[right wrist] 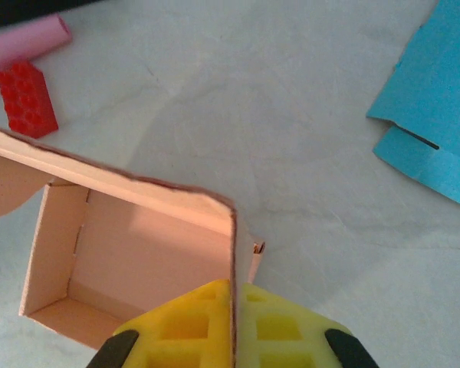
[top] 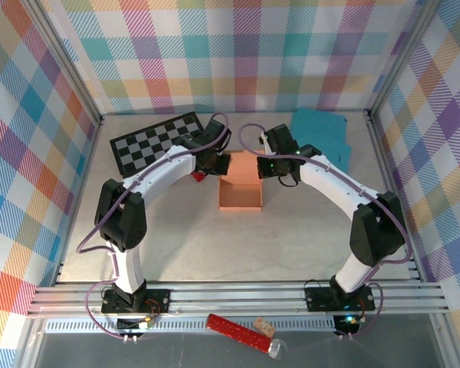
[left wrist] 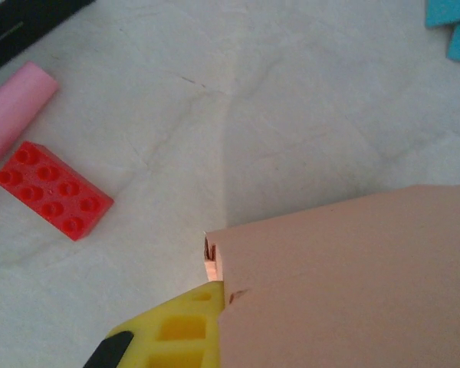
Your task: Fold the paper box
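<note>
The salmon paper box (top: 240,192) stands open-topped in the middle of the table, between the two arms. My left gripper (top: 211,162) is at the box's far left corner. In the left wrist view one yellow finger (left wrist: 176,330) presses against the edge of a box panel (left wrist: 353,284), which hides the other finger. My right gripper (top: 274,165) is at the far right corner. In the right wrist view it (right wrist: 232,295) is shut on the box's upright wall (right wrist: 232,245), one finger inside and one outside, and the box's inside (right wrist: 138,261) shows empty.
A red brick (top: 199,176) (left wrist: 54,190) (right wrist: 27,98) and a pink tube (left wrist: 15,107) (right wrist: 27,42) lie just left of the box. A checkerboard (top: 155,142) lies at the back left, blue paper (top: 320,134) (right wrist: 437,115) at the back right.
</note>
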